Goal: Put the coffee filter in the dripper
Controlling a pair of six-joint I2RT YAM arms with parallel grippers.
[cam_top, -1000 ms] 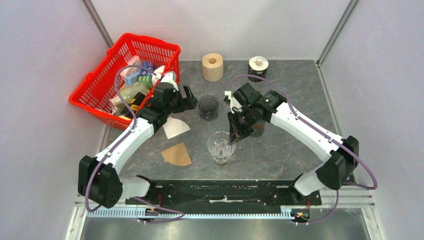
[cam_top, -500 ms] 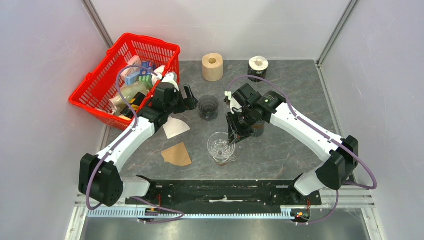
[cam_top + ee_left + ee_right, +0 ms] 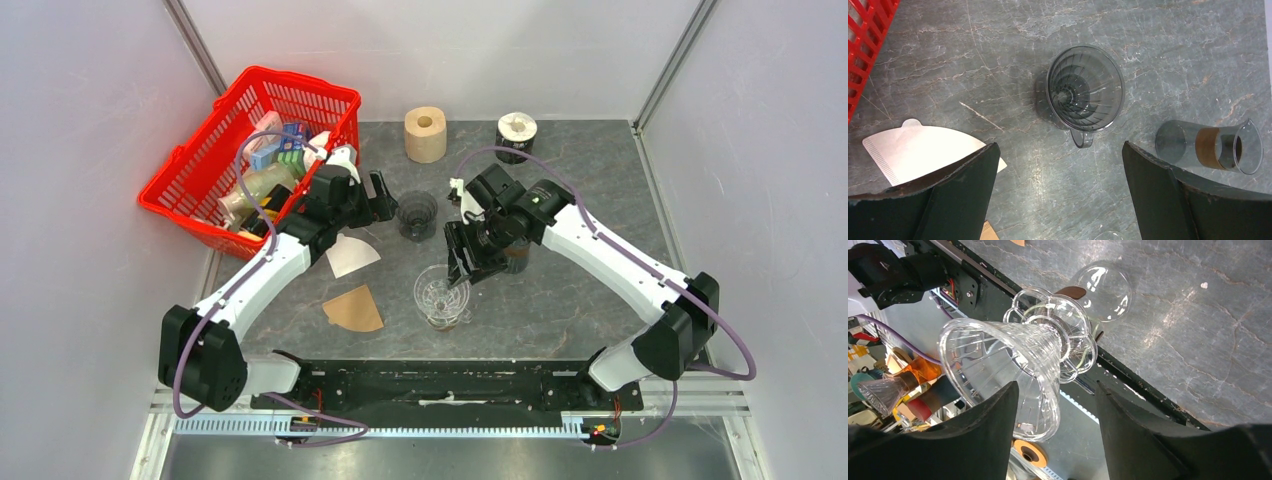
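From above: white filter (image 3: 352,255) flat on tabletop (image 3: 570,312) at 7 o'clock of dark dripper (image 3: 417,215), brown filter (image 3: 355,310) at 6 o'clock of the white.

Left wrist: left tool (image 3: 1059,146) released, framing dark dripper; white filter's edge hidden beneath it.

Right wrist: right tool (image 3: 1057,385) spread, straddling glass dripper (image 3: 993,350) wall.

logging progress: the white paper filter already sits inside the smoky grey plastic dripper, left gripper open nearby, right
No. The white paper filter lies flat on the table beside the smoky grey plastic dripper, which is empty; the left wrist view shows it. The left gripper is open nearby.
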